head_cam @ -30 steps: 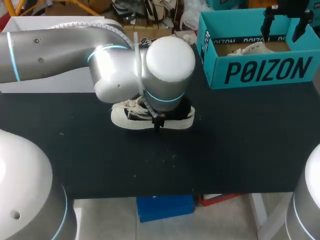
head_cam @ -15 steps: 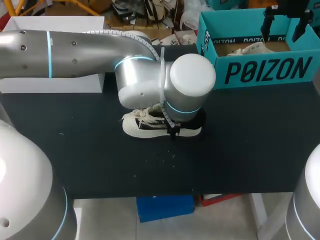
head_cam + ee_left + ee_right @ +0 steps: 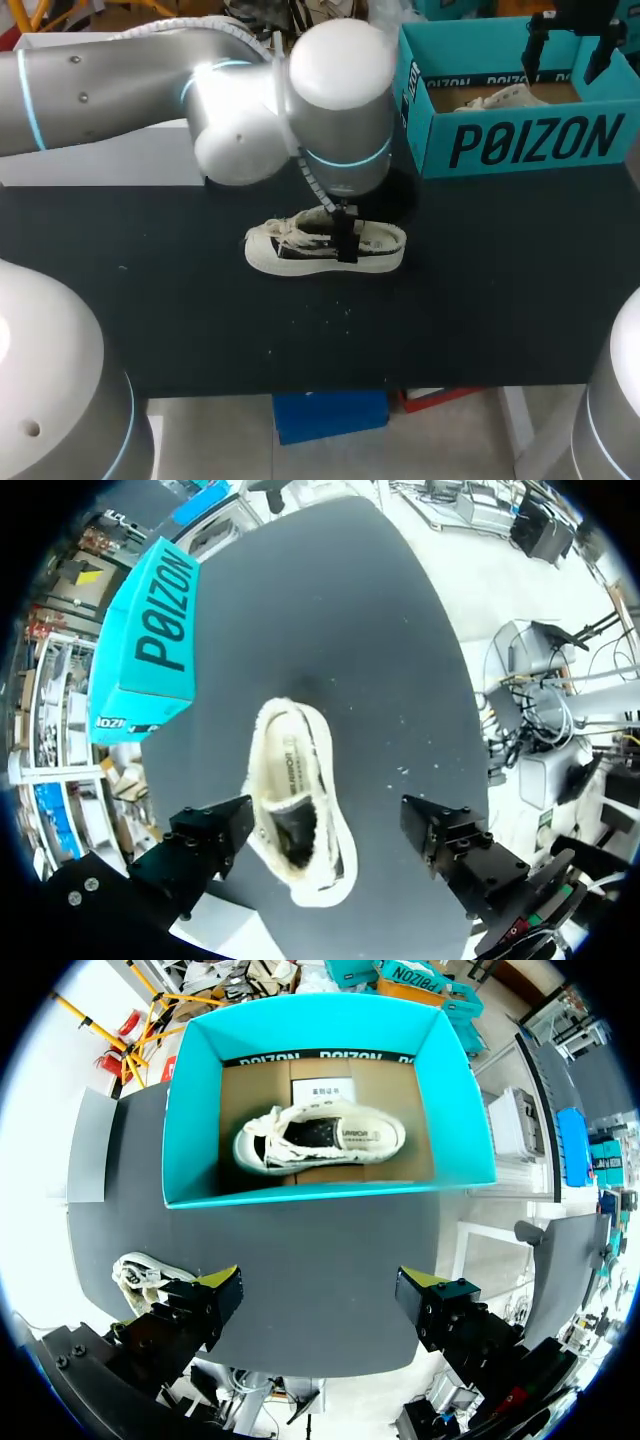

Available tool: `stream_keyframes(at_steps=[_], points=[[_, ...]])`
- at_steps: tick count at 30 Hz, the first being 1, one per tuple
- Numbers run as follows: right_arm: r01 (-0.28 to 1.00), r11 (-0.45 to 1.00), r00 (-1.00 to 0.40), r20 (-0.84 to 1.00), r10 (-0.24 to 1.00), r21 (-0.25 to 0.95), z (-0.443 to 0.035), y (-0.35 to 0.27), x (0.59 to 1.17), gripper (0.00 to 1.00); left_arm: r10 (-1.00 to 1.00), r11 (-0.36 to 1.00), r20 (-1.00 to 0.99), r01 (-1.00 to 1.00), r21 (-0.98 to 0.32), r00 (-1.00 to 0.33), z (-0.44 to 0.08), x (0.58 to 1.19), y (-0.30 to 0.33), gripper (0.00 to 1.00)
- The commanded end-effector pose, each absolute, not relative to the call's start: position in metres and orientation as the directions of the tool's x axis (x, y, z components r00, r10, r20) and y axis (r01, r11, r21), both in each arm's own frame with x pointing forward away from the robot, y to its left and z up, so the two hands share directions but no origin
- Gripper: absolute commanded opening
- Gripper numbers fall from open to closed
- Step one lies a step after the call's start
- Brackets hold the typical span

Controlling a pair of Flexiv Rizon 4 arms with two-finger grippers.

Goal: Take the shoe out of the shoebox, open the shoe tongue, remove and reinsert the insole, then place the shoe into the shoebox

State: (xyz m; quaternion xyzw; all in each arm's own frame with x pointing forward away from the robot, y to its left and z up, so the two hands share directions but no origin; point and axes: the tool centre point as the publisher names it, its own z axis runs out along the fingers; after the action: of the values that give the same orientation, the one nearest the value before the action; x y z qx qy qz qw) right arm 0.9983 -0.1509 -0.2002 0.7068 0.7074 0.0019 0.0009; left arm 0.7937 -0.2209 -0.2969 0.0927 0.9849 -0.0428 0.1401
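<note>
Currently left gripper (image 3: 326, 832) wide open, empty, over the shoe (image 3: 325, 245) near the shoebox (image 3: 520, 140). Risk: closing off-centre could snag laces (image 3: 290, 232) and drag the shoe.

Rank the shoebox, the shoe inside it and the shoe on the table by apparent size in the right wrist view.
1. Shoebox
2. Shoe in the box
3. Shoe on the table, though the right gripper hides part of it, so ranks 2 and 3 are unsure.
</note>
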Motion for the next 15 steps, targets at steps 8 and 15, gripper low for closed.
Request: stream_keyframes(at_steps=[8, 15], points=[[1.000, 0.000, 0.000, 0.001, 1.000, 0.003, -0.2001, -0.1506, 0.9988, 1.00, 0.113, 0.830, -0.339, 0.276, -0.484, -0.934, -0.2637, 0.7833, -0.1338, 1.00], [1.000, 0.000, 0.000, 0.001, 1.000, 0.003, -0.2001, -0.1506, 0.9988, 1.00, 0.113, 0.830, -0.339, 0.276, -0.484, -0.934, -0.2637, 0.7833, -0.1338, 1.00]])
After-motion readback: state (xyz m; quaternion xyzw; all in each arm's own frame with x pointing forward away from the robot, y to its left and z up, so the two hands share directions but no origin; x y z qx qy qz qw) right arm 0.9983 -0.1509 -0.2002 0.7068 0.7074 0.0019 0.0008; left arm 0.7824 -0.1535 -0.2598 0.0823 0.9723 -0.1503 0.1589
